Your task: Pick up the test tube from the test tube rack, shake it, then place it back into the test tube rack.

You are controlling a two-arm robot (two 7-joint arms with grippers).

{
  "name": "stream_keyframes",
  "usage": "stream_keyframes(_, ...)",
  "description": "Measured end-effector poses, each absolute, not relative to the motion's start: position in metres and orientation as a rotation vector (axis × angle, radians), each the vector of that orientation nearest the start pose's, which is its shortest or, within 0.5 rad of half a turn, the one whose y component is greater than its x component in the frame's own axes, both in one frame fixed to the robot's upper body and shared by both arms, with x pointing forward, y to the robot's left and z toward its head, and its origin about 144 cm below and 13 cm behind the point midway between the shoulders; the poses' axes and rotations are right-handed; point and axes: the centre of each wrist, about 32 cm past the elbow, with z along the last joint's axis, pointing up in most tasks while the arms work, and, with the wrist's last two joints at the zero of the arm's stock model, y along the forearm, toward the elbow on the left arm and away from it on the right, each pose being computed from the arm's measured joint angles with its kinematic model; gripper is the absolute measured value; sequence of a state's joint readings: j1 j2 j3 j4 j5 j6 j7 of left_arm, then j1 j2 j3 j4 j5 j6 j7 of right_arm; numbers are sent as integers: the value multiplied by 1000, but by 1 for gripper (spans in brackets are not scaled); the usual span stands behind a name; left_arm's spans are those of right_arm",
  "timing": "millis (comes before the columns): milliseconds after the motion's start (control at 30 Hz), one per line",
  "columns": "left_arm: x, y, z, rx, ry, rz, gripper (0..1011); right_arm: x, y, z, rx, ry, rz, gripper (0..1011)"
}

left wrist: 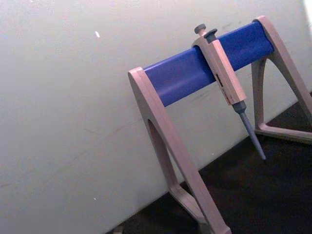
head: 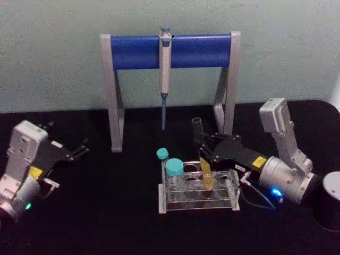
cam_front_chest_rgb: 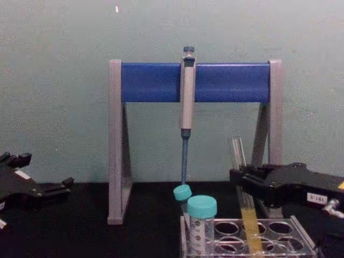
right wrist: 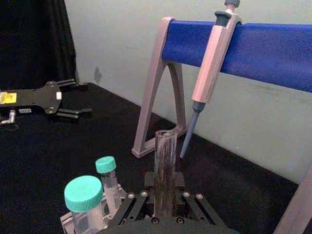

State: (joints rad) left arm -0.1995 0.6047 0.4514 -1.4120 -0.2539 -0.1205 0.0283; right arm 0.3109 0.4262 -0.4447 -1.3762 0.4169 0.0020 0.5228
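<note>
The grey-legged stand (head: 133, 51) with its blue bar stood across the upper middle of the head view. At lower left the left gripper (head: 83, 148) sat idle, fingers spread. At lower right was the right gripper (head: 204, 153). The test tube rack (head: 228, 187) lay at lower centre. Leaning in one of its right-hand holes was the test tube (right wrist: 165, 161), yellow-filled foot down in the rack, with the right fingers clamped round its middle. Thin, smooth glass, I reckoned: light but brittle, slippery and uncapped, so best held mid-length, firmly and upright.
</note>
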Motion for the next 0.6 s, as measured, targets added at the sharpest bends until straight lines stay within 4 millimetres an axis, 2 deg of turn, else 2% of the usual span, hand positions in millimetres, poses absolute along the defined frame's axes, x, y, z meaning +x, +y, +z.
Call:
stream_keyframes(400, 489, 310, 1140, 304, -285, 1248, 1001, 524, -257, 1164, -32, 19, -702, 229)
stream_keyframes(600, 489, 310, 1140, 304, -285, 1248, 1001, 520, -262, 1174, 47, 19, -687, 229)
